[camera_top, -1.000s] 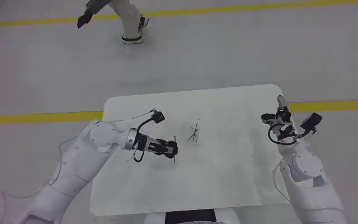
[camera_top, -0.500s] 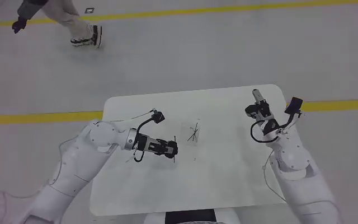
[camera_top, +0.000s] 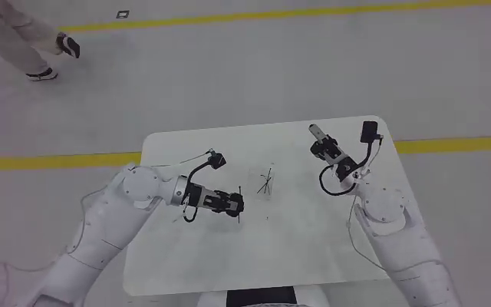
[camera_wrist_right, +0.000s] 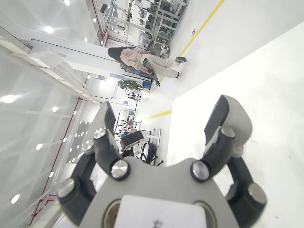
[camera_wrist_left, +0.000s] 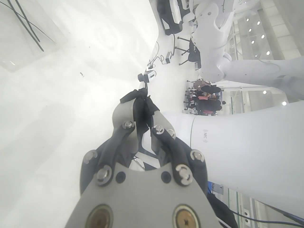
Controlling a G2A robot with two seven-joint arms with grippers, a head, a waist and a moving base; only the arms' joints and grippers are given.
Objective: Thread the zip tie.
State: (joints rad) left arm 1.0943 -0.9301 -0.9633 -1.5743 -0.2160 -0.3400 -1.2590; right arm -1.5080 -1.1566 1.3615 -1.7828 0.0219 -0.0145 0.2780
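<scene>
Several loose black zip ties point(camera_top: 266, 183) lie in a small pile near the middle of the white table point(camera_top: 330, 245); in the left wrist view the zip ties point(camera_wrist_left: 22, 22) lie apart from my fingers. My left gripper point(camera_top: 234, 203) is held well above the table just left of that pile, shut on a single zip tie point(camera_top: 238, 193) that stands out as a thin black line across its tip. In its own view the left gripper point(camera_wrist_left: 142, 96) has its black pads pressed together. My right gripper point(camera_top: 316, 134) hovers above the table's far right part, open and holding nothing; the right gripper point(camera_wrist_right: 163, 117) shows wide-spread fingers.
The pile seems to lie on a clear sheet or shallow tray point(camera_wrist_left: 14, 65). A yellow floor line point(camera_top: 69, 161) runs behind the table. The near half of the tabletop point(camera_top: 291, 261) is bare white surface.
My right arm has swung left and away from me, from the table's right edge to above its far right part. The left arm and its zip tie have stayed put.
</scene>
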